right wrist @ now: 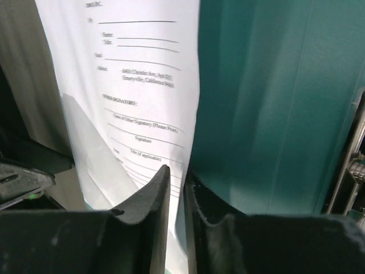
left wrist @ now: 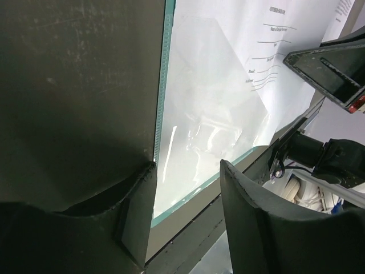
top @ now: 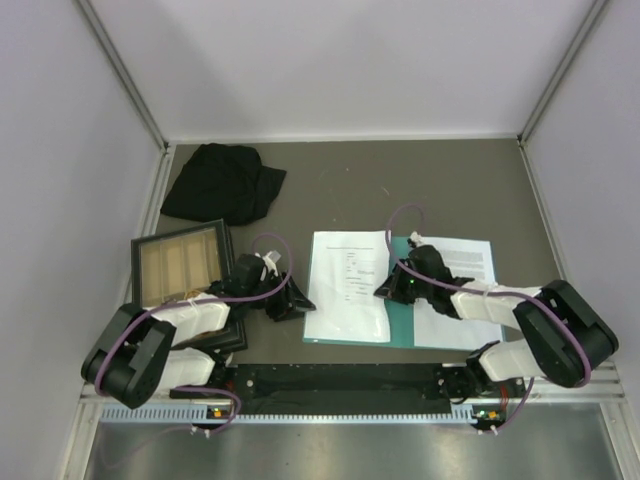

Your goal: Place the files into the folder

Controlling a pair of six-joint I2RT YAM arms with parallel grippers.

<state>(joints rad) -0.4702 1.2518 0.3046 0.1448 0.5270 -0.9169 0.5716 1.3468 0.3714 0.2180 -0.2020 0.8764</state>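
The teal folder [top: 402, 322] lies open in the middle of the table. A white printed sheet [top: 345, 290] lies over its left half. Another sheet [top: 468, 260] lies on its right half, partly under my right arm. My right gripper [top: 384, 290] is at the first sheet's right edge. In the right wrist view its jaws [right wrist: 178, 174] are shut on that sheet's edge [right wrist: 142, 85], lifted beside the bare teal folder [right wrist: 268, 103]. My left gripper [top: 300, 302] is open and empty at the folder's left edge. The left wrist view [left wrist: 188, 194] shows the sheet [left wrist: 211, 103] beyond the open jaws.
A dark-framed wooden tray [top: 180, 262] lies at the left, beside my left arm. A black cloth [top: 222, 182] lies at the back left. Grey walls close in the sides and the back. A black rail [top: 340, 378] runs along the near edge.
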